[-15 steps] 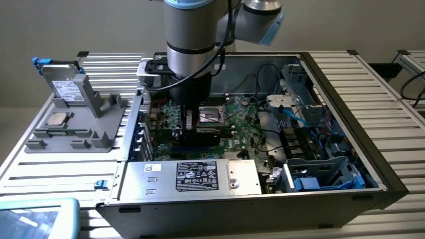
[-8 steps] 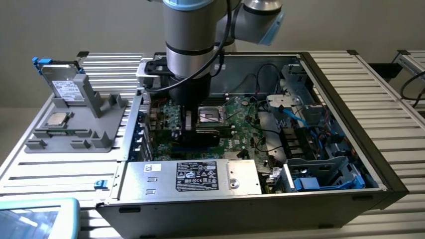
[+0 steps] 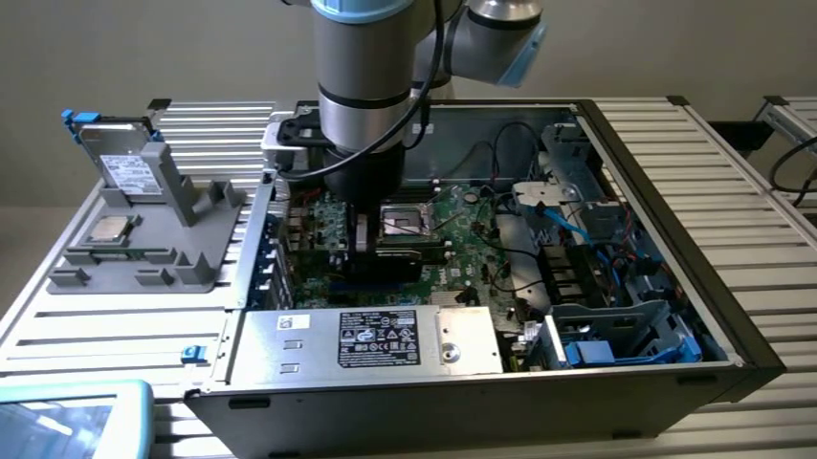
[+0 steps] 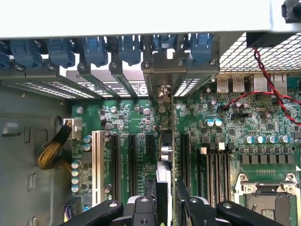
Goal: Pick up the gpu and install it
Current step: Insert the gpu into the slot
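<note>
an open computer case sits mid-frame on a slatted metal table in the exterior view. inside it a green motherboard with a cpu socket lies at the centre, a silver power supply at six o'clock and a blue drive cage at four o'clock. at nine o'clock of the case, a grey stand holds a hard drive with blue tabs upright and a square silver chip flat. the wrist view has blue slot clips, a white slot and a red-black twisted wire.
</note>
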Action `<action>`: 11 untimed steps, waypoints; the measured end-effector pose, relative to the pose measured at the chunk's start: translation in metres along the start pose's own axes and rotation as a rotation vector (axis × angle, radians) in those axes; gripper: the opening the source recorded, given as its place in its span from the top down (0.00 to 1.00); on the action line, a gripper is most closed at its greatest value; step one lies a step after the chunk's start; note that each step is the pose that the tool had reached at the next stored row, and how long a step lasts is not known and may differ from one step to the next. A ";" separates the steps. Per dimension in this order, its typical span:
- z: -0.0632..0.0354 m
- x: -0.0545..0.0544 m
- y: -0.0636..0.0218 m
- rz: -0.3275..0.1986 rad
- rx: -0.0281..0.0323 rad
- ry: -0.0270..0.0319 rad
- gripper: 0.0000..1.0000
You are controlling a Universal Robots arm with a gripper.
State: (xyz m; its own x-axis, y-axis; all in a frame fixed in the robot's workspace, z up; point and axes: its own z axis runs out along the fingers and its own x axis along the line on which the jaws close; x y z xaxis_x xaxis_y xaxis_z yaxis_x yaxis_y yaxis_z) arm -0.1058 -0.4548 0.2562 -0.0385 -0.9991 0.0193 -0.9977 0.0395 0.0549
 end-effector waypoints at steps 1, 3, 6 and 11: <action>0.0000 0.000 0.0000 0.000 -0.0001 0.0001 0.73; 0.0000 0.000 0.0000 0.000 -0.0002 0.0002 0.73; 0.0019 0.000 0.0002 0.000 0.0000 -0.0005 0.73; 0.0021 0.000 0.0002 0.000 -0.0001 -0.0008 0.73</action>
State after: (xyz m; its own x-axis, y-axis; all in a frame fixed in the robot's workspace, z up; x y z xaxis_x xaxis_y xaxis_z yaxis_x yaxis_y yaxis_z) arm -0.1061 -0.4548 0.2541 -0.0385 -0.9991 0.0186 -0.9977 0.0394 0.0550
